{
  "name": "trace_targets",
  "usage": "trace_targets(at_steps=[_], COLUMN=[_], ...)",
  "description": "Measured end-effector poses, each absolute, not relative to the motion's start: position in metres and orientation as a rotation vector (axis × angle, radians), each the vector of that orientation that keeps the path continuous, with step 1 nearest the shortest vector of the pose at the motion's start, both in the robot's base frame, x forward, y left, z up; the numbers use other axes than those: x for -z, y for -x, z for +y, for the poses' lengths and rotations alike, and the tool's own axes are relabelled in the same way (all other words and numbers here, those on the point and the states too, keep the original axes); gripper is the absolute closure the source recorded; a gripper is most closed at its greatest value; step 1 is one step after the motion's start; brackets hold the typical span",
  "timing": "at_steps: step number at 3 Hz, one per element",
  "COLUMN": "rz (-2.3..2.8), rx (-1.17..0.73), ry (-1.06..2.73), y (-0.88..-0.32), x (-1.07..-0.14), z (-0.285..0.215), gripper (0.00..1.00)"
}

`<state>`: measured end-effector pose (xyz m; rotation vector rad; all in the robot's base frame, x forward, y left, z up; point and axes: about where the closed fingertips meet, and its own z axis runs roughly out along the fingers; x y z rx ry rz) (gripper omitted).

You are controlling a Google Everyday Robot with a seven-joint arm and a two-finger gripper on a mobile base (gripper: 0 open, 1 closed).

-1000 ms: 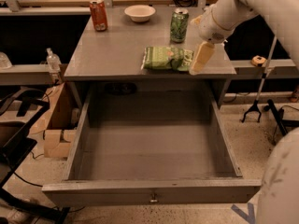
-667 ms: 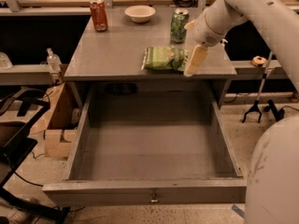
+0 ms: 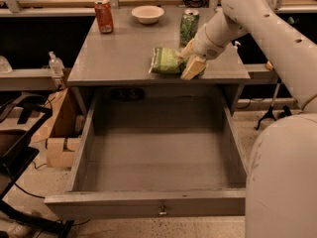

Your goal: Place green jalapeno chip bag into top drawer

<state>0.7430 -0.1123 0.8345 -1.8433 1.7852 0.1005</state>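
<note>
The bag (image 3: 167,61) lies flat on the desk (image 3: 119,48), close to the front edge and right of the middle, its long side running left to right. At its right end sits the gripper (image 3: 186,63), reaching in from the right on the white arm (image 3: 257,19). The fingers (image 3: 194,67) stand apart, one behind the bag's end and one in front of it, and whether they touch the foil cannot be told. The bag rests on the desk, not lifted. Just behind the gripper a green can (image 3: 188,26) stands upright, apart from the bag. Further back, a pale bowl (image 3: 147,14) sits near the rear edge, and a red can (image 3: 103,16) stands upright at the back left corner. Below the desk, the drawer (image 3: 148,205) is pulled far out towards the camera, grey inside, with a small metal knob (image 3: 162,212) at the centre of its front panel. Off to the left, a clear bottle (image 3: 56,63) stands on a low shelf
</note>
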Motion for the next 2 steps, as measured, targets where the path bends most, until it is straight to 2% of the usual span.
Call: trace_targets(at_steps=[2], rz=[1.746], rx=[-0.16], ry=[1.834], y=[-0.7429], x=[-0.8338], z=[-0.1048], gripper=[0.95])
